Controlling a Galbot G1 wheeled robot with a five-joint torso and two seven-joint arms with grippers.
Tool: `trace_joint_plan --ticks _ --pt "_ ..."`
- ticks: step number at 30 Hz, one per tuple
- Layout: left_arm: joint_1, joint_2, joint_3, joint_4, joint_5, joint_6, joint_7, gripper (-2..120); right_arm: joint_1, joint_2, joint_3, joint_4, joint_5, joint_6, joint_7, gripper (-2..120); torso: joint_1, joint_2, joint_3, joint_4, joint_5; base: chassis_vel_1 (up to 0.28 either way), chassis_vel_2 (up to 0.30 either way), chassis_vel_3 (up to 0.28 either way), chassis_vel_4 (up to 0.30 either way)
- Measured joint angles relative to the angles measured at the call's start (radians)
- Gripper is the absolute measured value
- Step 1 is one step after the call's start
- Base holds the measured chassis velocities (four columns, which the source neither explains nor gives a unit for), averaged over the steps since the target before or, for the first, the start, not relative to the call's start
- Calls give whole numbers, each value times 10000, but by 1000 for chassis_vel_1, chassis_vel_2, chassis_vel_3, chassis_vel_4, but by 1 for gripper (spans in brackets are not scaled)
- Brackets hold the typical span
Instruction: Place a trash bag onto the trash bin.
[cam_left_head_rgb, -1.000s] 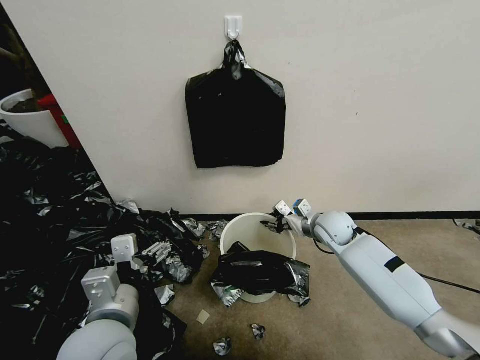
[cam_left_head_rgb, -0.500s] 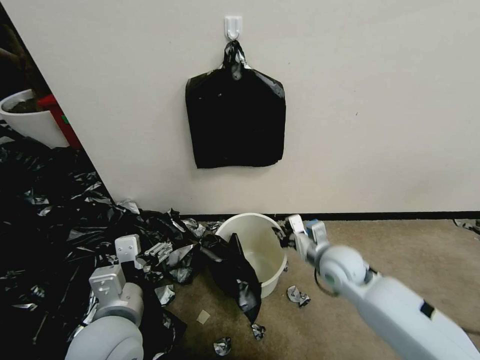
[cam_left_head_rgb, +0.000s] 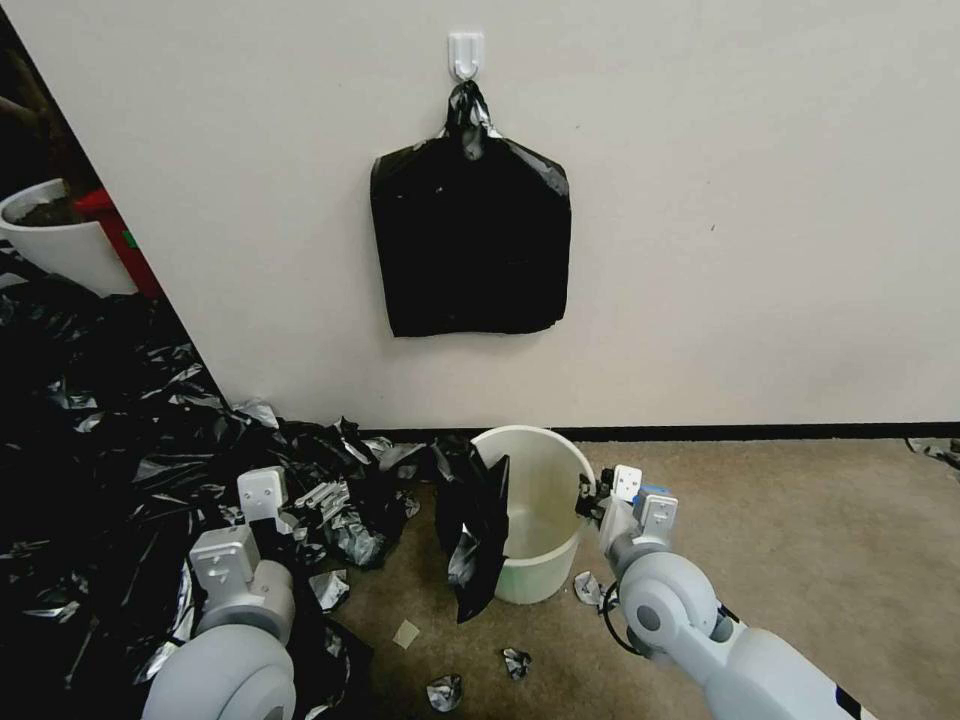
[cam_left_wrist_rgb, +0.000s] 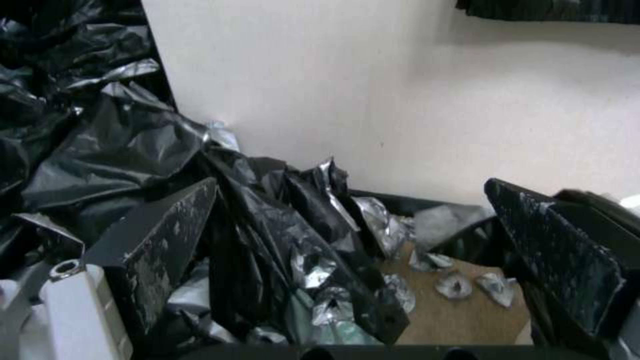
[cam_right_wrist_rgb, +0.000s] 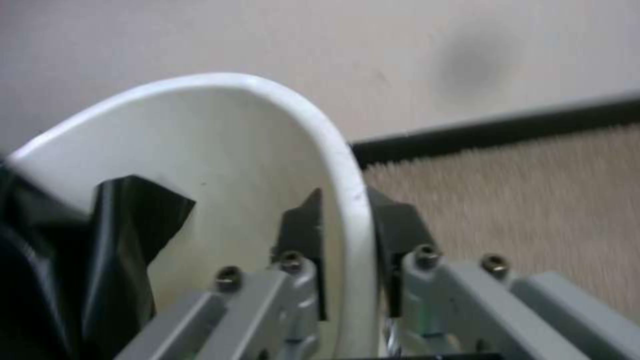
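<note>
Dragged bin (cam_left_head_rgb: 535, 500) a little to the right with right hand (cam_left_head_rgb: 600, 497) clamped on its rim, bag (cam_left_head_rgb: 478, 530) draped over left edge only, left hand (cam_left_wrist_rgb: 373, 260) open in bag pile (cam_left_head_rgb: 120, 420), lining unfinished.

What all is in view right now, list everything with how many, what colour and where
trash bin: one, cream-white, upright on the carpet near the wall.
trash bag: one, glossy black, draped over the bin's left rim, hanging outside.
stack of bags: one, black, hung from a white wall hook.
heap of bags: many, black, floor at left.
planter: one, white, far left.
plastic scraps: several, black-silver, on the carpet by the bin.
left gripper: open, over the heap.
right gripper: one finger inside, one outside the bin's right rim.
</note>
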Motion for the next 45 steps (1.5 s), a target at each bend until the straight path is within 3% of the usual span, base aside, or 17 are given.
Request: trace_joint_plan --ticks 5,9,10,13,17,19,20,23,24,26,31,37,38,40,45 --pt "-69 -6 -24 114 -7 -18 -7 100 133 -164 108 -221 -1382 -420 -592 36 0 0 1 2 2 0 0 0 0" --pt "-137 15 -200 264 -75 -66 -8 100 -36 -438 431 325 -2755 -691 -983 51 0 0 1 0 0 0 0 0 0" --pt "-174 31 -330 377 -179 -150 -8 100 -187 -498 544 745 -3512 -435 -1144 58 0 0 1 1 -1 0 0 0 0" --pt "-223 39 -472 530 -284 -227 -8 100 -353 -505 485 1253 -4109 97 -1448 65 0 0 1 0 -2 0 0 0 0" --pt "-391 65 -753 798 -494 -264 -7 100 -498 -276 -246 2145 -3831 558 -2128 79 0 0 1 1 -2 0 0 0 0" --pt "-485 89 -890 879 -618 -265 -6 100 -425 -62 -632 2381 -3189 323 -2253 86 0 0 1 0 -3 0 0 0 0" --pt "-578 146 -1057 956 -791 -249 3 100 -164 270 -1066 2365 -2700 -256 -2234 94 0 0 1 1 1 0 0 0 0" --pt "-608 175 -1133 986 -872 -233 17 100 1 450 -1213 2198 -2744 -558 -2187 96 0 0 0 2 -1 0 0 0 0" --pt "-652 259 -1349 1067 -1129 -221 145 100 301 758 -1424 1818 -2941 -1170 -2145 100 0 -1 2 2 2 0 0 0 0" --pt "-656 344 -1669 1190 -1600 -236 600 100 524 1007 -1517 1614 -2998 -2010 -2124 99 0 0 2 2 -2 0 0 0 0" --pt "-768 414 -1853 1437 -2197 -268 989 100 881 1432 -1743 1215 -3293 -2888 -1885 96 0 -1 1 1 -2 0 0 0 0" --pt "-818 284 -1547 1651 -2254 -258 1456 100 1199 1824 -1826 952 -3490 -3273 -1363 75 0 -1 2 1 0 0 0 0 0" --pt "-817 244 -1367 1717 -2254 -233 1721 100 1257 1865 -1820 927 -3453 -3390 -1188 66 0 -1 1 2 -1 0 0 0 0" --pt "-817 231 -1296 1744 -2254 -224 1837 100 1276 1873 -1808 919 -3408 -3470 -1110 63 0 -1 1 1 0 0 0 0 0" --pt "-1123 111 -749 2191 -2529 -203 2685 100 1363 1865 -1700 869 -3115 -3811 -764 43 0 -1 1 2 1 0 0 0 0"
